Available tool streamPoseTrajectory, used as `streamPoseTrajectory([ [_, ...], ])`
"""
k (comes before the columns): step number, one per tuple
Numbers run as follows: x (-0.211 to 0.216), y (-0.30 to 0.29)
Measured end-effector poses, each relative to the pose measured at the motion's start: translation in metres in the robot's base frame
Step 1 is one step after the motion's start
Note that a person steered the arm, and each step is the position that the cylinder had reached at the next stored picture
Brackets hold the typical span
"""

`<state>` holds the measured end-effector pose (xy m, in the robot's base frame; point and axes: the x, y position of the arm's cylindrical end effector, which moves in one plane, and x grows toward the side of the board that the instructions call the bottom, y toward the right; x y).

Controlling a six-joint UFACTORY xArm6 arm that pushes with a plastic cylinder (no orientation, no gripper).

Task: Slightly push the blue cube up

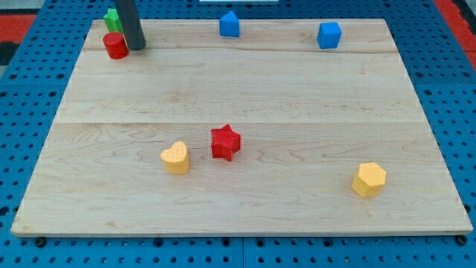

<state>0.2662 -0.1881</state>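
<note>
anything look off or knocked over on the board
Nothing stands out. All blocks sit flat on the wooden board, none tipped or damaged. My tip rests beside the red cylinder, far from the blue cube.

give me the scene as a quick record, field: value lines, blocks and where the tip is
surface: wooden board on a blue pegboard
my tip: at the view's top left, just right of the red cylinder
green block: behind the red cylinder, partly hidden by the rod
blue cube: near the top edge, toward the view's right, far from the tip
other blue block: top centre, pointed top
red star: centre
yellow heart: left of the star
yellow hexagonal block: lower right
</note>
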Motion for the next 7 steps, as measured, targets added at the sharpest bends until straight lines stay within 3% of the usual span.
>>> streamPoseTrajectory([
  [1,0.026,0.002],
  [2,0.038,-0.044],
  [4,0.014,-0.098],
  [6,0.017,-0.090],
  [7,0.052,-0.063],
])
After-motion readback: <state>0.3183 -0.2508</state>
